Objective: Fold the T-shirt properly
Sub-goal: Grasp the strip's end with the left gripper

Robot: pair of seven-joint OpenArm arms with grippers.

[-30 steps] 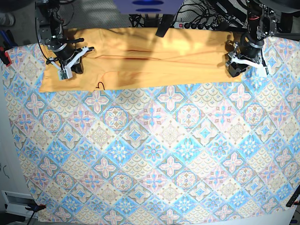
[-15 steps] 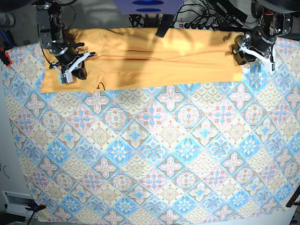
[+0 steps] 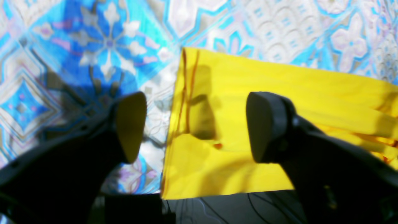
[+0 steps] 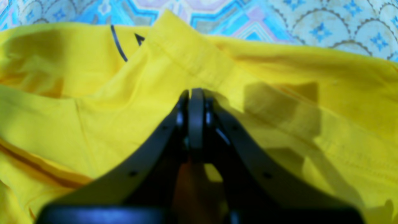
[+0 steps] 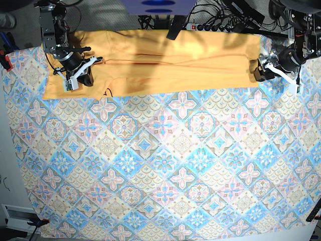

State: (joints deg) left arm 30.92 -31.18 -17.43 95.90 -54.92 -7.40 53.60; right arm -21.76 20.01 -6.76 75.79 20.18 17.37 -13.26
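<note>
Nearest to me, the blue-and-pink tile-patterned cloth (image 5: 165, 165) is covering the whole table, and most of it is lying bare. Along its far edge the yellow-orange T-shirt (image 5: 165, 65) is stretching as a long flat band from left to right, with a reddish fold line running along its length and a small dark mark (image 5: 107, 91) showing near its front edge on the left.

At the right end of the band, the left gripper (image 5: 273, 70) is hovering with its jaws spread wide. From its wrist camera, the two dark pads (image 3: 130, 124) are standing well apart, one over the patterned cloth and the other over the shirt's hemmed end (image 3: 186, 102); neither seems to be touching the fabric, though the blur makes that hard to judge.

At the left end, the right gripper (image 5: 80, 74) is sitting over the shirt with its jaws pressed together. In its wrist view the fingertips (image 4: 194, 99) are meeting at a raised ridge of yellow fabric (image 4: 192, 59), apparently pinching it, while folds are gathering around them.
</note>
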